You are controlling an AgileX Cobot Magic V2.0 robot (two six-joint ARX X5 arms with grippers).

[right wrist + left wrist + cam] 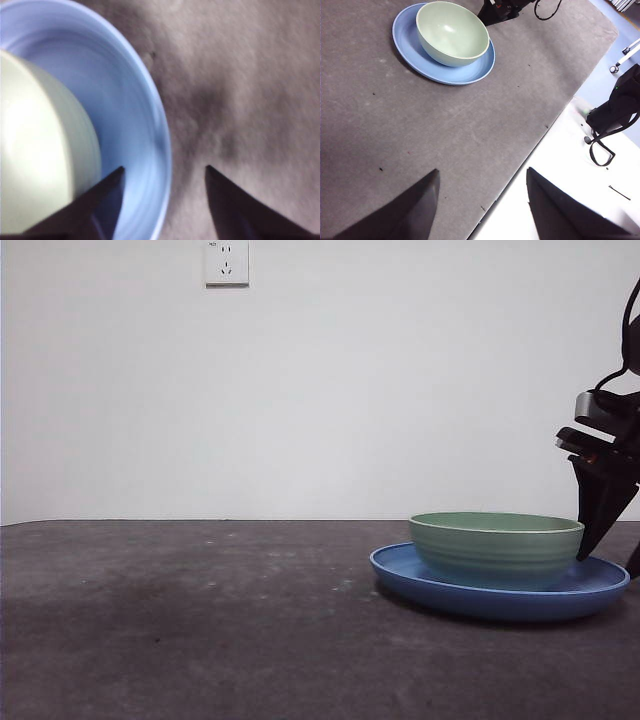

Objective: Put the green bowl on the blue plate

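Observation:
The green bowl (495, 545) stands upright inside the blue plate (400, 565) at the right of the table. In the left wrist view the green bowl (451, 32) and the blue plate (470, 72) lie far from my left gripper (482, 180), which hangs open and empty over the mat's edge. My right gripper (612, 548) is at the plate's right side, open, holding nothing. In the right wrist view one jaw of the right gripper (164, 175) is over the blue plate (135, 100) beside the green bowl (35, 150), the other over the mat.
A dark grey mat (200, 620) covers the table and ends at a white surface (560, 165) with black gear (615, 110) on it. A wall socket (227, 262) is high on the white back wall.

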